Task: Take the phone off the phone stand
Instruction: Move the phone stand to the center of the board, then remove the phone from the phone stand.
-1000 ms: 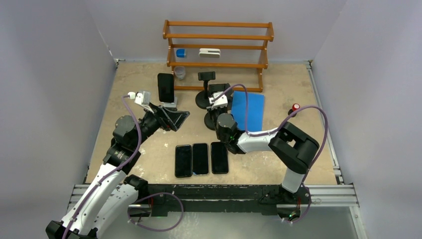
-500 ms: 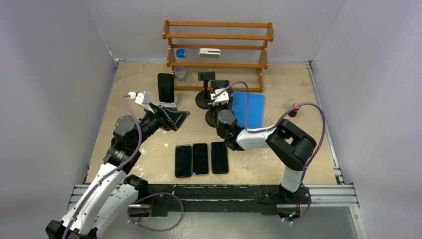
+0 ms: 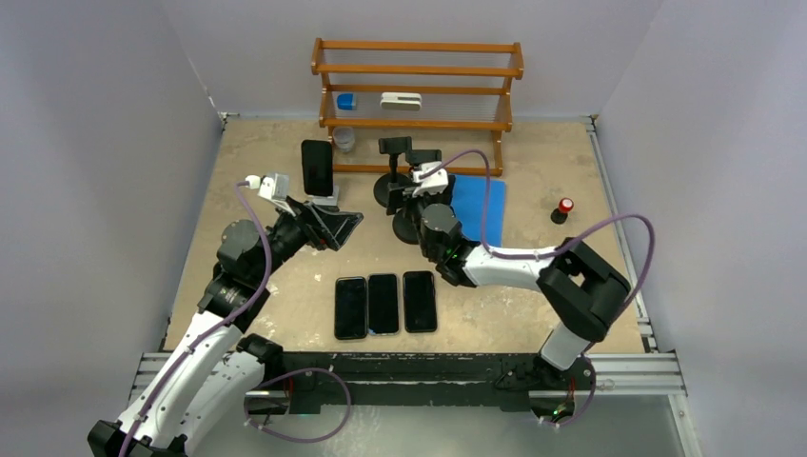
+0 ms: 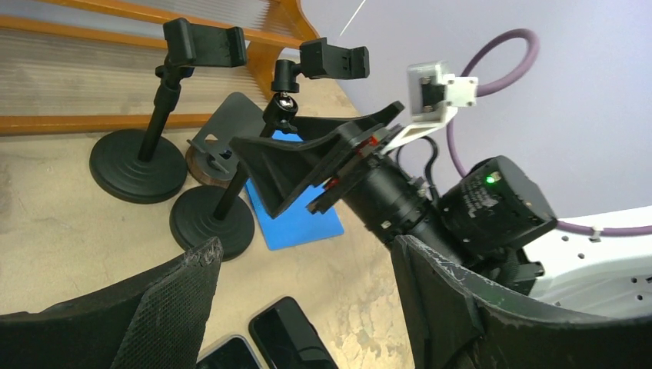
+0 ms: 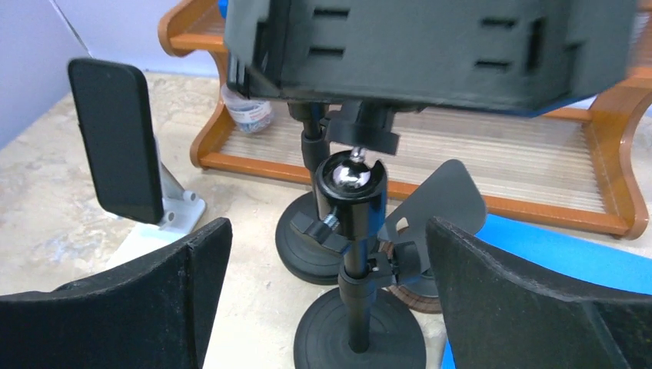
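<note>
On the white stand (image 5: 177, 206) rests the phone (image 5: 115, 138), screen dark.

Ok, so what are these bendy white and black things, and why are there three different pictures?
Those are two robot arms bolted at the near edge of a table. Each ends in a two-finger pincer called a gripper. One picture comes from a camera high above. The other two come from little cameras on the arms' wrists, so you see each gripper's own fingers at the bottom. The left gripper and the right gripper are both open and hold nothing. On the table, three phones lie flat in a row and one phone stands in a white phone stand. Two black stands are empty. There is also a blue mat, a small red-topped thing and a wooden rack at the back. The job is to lift the standing phone out.
</note>
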`<state>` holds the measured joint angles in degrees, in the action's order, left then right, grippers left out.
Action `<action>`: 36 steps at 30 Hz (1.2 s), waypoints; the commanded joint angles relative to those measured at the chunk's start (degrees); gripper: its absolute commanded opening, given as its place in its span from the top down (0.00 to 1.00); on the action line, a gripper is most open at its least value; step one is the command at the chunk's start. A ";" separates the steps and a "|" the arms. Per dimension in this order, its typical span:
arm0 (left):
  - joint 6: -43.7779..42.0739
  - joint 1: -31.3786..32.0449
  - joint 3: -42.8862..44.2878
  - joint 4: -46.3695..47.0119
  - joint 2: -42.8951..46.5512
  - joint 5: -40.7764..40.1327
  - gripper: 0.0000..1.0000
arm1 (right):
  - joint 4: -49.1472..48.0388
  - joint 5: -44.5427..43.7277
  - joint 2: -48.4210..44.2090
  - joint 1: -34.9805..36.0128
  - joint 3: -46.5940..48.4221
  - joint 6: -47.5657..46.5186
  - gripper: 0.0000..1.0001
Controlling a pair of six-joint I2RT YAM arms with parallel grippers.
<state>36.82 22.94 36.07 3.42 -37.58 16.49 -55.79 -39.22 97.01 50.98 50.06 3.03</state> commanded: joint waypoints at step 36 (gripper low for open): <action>-22.28 -1.38 19.71 -19.17 -26.40 -26.43 0.19 | 27.39 20.84 -56.12 1.05 -28.74 27.08 0.02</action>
<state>21.26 23.33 48.62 -13.13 -57.74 -6.61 -25.63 -21.43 41.06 51.75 19.97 30.87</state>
